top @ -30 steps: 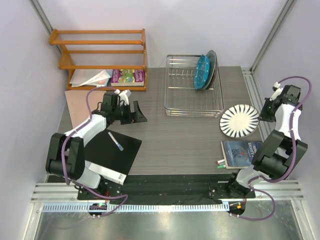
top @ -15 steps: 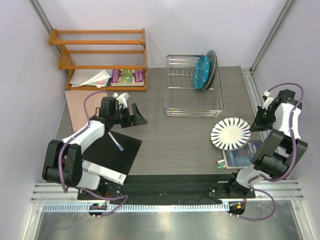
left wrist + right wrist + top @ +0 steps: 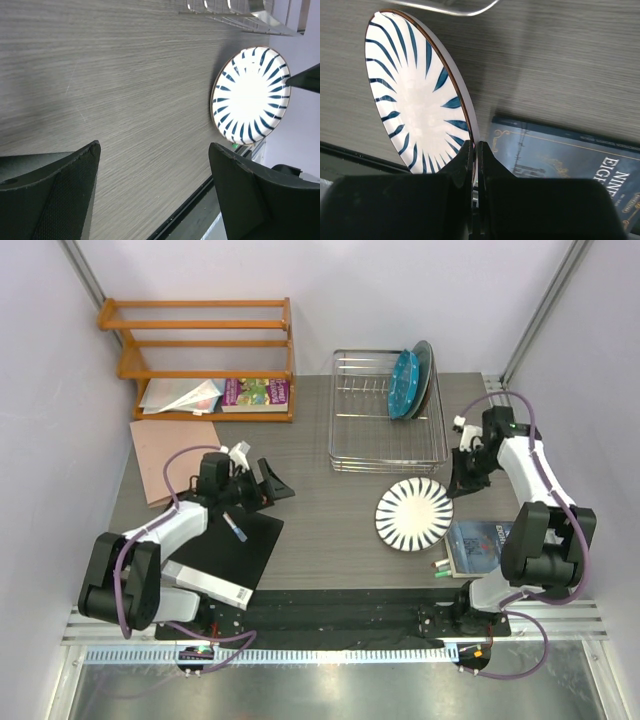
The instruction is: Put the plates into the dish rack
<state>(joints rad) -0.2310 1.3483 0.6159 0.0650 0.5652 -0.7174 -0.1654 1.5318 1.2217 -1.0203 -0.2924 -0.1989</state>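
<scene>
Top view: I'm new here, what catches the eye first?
The striped plate, gripped by its rim in the shut jaws of the right arm, in front of the dish rack. Then the blue plate standing at the rack's right end, and the orange shelf at back left.

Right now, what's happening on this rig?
The right gripper is shut on the rim of the striped plate, holding it tilted over the table just in front of the dish rack. The blue dotted plate and at least one more stand at the rack's right end. The left gripper is open and empty.
</scene>
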